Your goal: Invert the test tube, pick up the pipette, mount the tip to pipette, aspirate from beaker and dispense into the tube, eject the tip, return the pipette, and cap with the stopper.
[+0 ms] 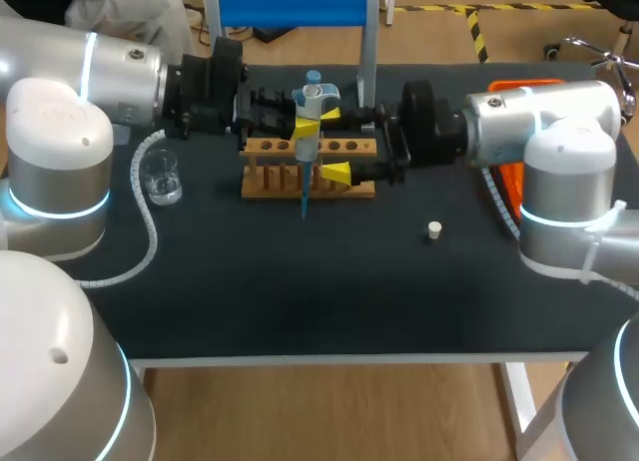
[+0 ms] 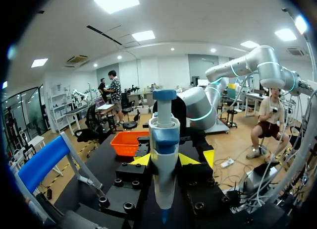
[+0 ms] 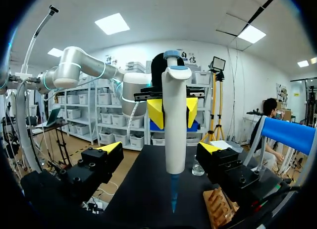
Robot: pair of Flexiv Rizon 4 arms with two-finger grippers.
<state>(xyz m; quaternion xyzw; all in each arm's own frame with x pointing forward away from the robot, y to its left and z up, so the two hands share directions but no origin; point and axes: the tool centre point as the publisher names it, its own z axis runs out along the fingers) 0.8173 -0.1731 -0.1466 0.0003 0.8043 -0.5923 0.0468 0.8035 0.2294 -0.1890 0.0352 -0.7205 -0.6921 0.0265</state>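
Jaws, left gripper (image 2: pixel 164 160): closed on the pipette (image 1: pixel 312 110), yellow pads pinching its body from two sides just below the head. Jaws, right gripper (image 3: pixel 159 148): wide apart, one finger standing either side of the pipette's body, neither touching it.

Pipette: upright, long axis vertical, plunger on top. Its blue tip (image 1: pixel 304 197) is mounted and points straight down, hanging above the table (image 1: pixel 300 291) at the wooden rack (image 1: pixel 265 185).

Beaker (image 1: pixel 161 176): upright, on the left arm's side, well apart from the tip and nearer that arm than the right.

Stopper (image 1: pixel 433 230): loose on the table toward the right arm.

No tube made out in the rack.

Judgement: the tip is on, so aspiration comes next. The left gripper stays still, pipette held vertical as the right fingers move in.
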